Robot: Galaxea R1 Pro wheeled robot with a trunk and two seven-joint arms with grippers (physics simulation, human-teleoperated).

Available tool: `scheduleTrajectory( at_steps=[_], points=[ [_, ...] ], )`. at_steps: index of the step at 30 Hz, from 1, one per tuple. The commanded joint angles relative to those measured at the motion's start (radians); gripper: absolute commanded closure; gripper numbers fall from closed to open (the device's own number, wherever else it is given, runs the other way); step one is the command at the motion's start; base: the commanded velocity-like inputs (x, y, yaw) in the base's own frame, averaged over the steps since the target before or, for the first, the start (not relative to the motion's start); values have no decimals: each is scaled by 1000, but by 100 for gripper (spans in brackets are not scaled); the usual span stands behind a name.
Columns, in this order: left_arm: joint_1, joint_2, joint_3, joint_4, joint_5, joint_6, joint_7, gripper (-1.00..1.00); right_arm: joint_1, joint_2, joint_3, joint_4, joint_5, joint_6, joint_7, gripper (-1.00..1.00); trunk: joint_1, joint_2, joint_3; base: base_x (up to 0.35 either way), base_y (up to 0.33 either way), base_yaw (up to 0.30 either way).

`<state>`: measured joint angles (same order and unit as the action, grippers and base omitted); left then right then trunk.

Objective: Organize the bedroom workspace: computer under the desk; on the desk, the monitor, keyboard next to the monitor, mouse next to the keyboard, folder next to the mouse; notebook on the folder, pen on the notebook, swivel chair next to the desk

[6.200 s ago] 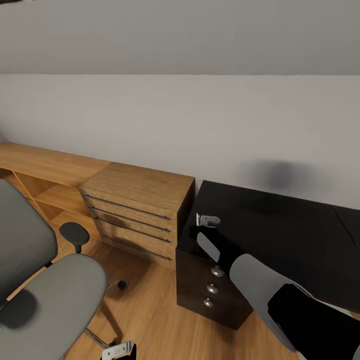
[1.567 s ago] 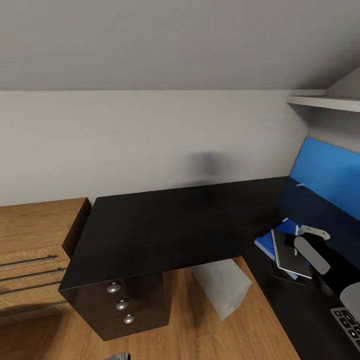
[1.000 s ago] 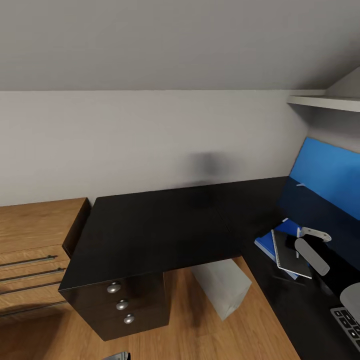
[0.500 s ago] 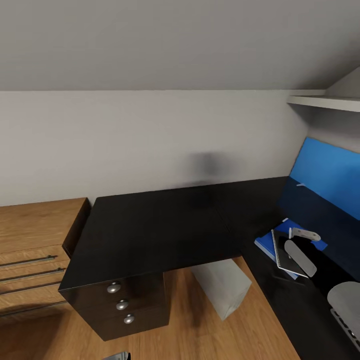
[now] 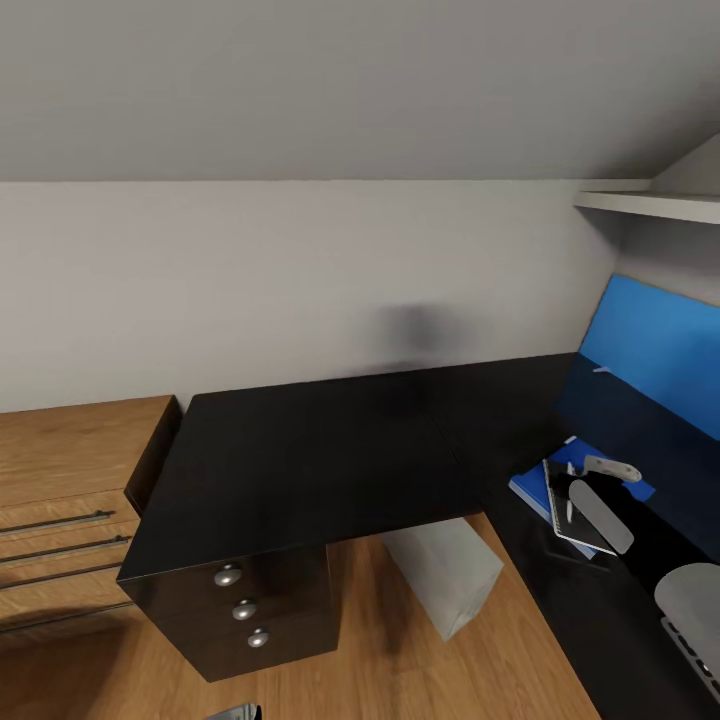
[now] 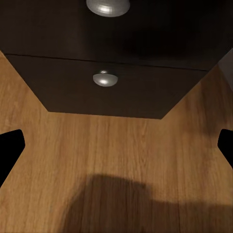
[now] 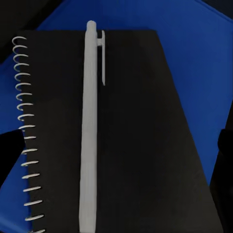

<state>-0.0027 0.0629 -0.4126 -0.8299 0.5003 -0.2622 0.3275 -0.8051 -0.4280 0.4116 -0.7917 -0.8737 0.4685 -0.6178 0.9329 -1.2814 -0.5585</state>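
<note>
On the glossy black desk [image 5: 330, 450] the blue folder [image 5: 530, 490] lies near the corner, with the dark spiral notebook [image 5: 580, 530] stacked on it. The white pen [image 7: 90, 131] rests lengthwise on the notebook [image 7: 141, 136], and the folder [image 7: 194, 39] shows beyond it. My right gripper [image 5: 590, 475] hovers just above the notebook. It [image 7: 116, 155] is open, its dark fingers [image 7: 9, 150] well clear of the pen on either side. The grey-white computer [image 5: 445, 575] stands under the desk. My left gripper [image 6: 116, 150] is open and empty, low over the floor.
The desk's black drawer unit [image 5: 240, 610] with round knobs [image 6: 105, 78] is close in front of my left gripper. A light-wood dresser [image 5: 60, 480] stands to the left. A blue wall panel [image 5: 650, 350] and a white shelf [image 5: 650, 205] are at the right.
The view has swung from the chair and dresser to the desk corner. In the last second my right gripper opened over the notebook, and the pen now shows lying there.
</note>
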Motion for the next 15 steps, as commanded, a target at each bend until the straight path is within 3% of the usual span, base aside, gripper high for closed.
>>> scheduleTrajectory(
  at_steps=[1, 4, 10, 15],
  points=[
    [0, 2, -6, -2, 9, -5, 7, -100, -1, -1, 6, -1, -7, 2, -8, -100, 0, -1, -1, 0, 0, 0],
    [0, 2, -7, -2, 9, -5, 7, -100, -1, -1, 6, -1, -6, 2, -8, -100, 0, -1, -1, 0, 0, 0],
    [0, 2, -8, -2, 8, -5, 7, -100, -1, -1, 5, -13, -6, 1, -8, -100, -23, 41, 18, 0, 0, 0],
    [0, 2, -8, -1, 8, -5, 7, -100, -1, -3, 1, -93, -7, -4, -11, -100, -42, 76, 34, 0, 0, 0]
  ],
)
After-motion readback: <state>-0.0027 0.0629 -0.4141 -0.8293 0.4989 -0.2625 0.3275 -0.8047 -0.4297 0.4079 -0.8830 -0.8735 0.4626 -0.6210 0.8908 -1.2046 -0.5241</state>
